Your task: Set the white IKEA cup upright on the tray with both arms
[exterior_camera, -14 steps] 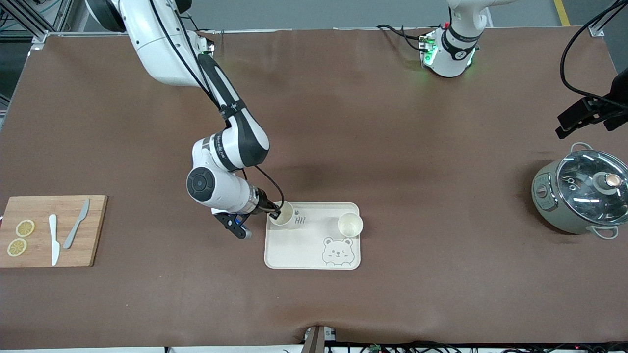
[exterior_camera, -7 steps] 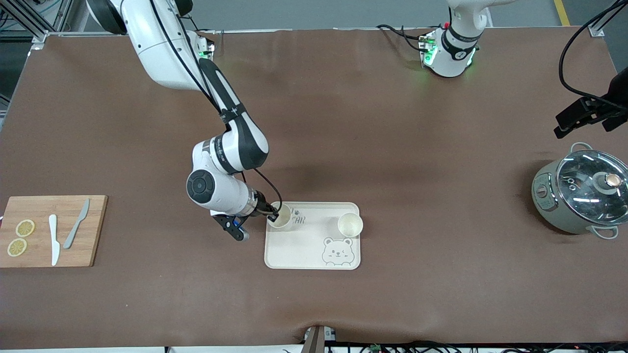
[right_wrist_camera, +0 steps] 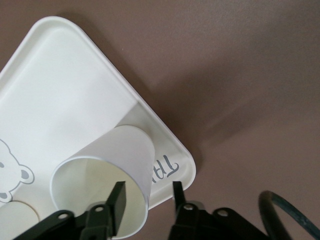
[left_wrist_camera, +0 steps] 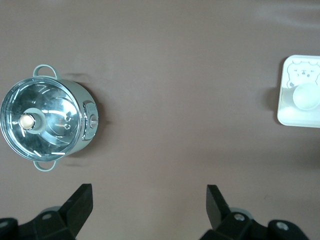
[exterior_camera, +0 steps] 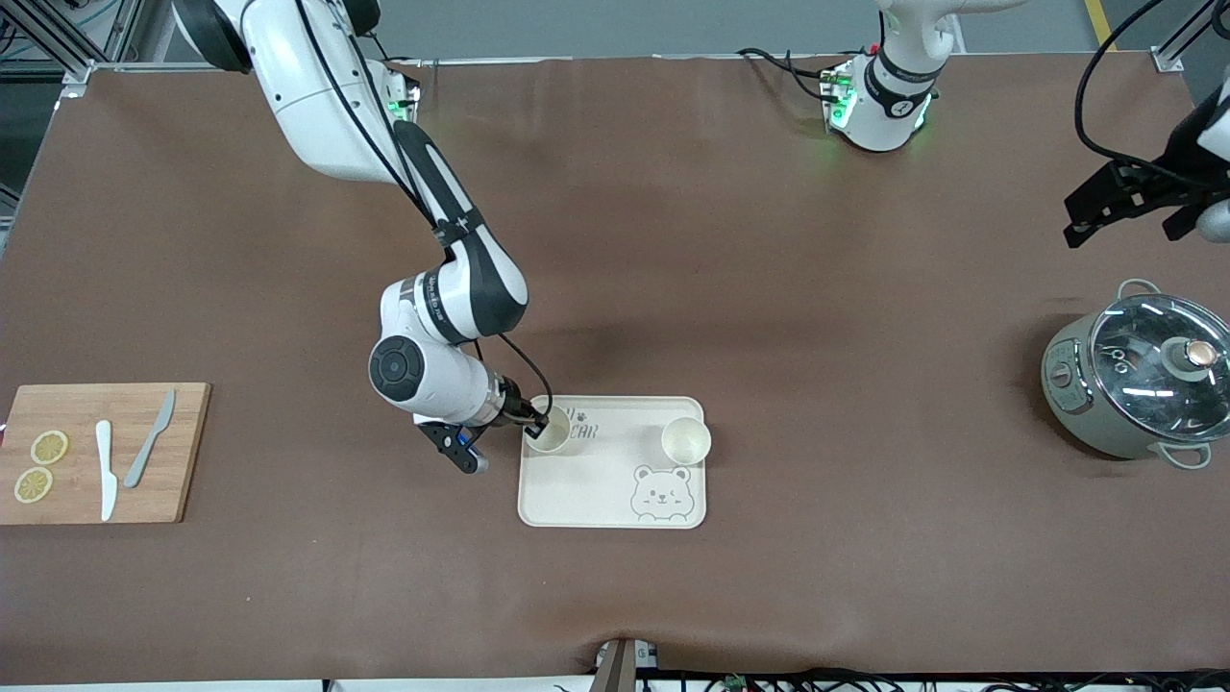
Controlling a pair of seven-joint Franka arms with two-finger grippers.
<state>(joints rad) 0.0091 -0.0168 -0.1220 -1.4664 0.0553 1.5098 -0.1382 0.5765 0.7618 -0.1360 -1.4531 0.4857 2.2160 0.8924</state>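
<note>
The cream tray with the bear drawing lies mid-table. A white cup stands mouth-up on its corner toward the right arm's end, over the lettering. My right gripper is open astride that cup's rim. In the right wrist view, one finger is inside the cup, the other outside over the tray's edge, with a gap to the wall. A second white cup stands upright on the tray toward the left arm's end. My left gripper is open and empty, up over the table near the pot.
A grey pot with a glass lid stands at the left arm's end; it shows in the left wrist view. A wooden cutting board with lemon slices and two knives lies at the right arm's end.
My right gripper and the cup shifted slightly toward the right arm's end, uncovering more of the tray's lettering. My left gripper rose a little over the table.
</note>
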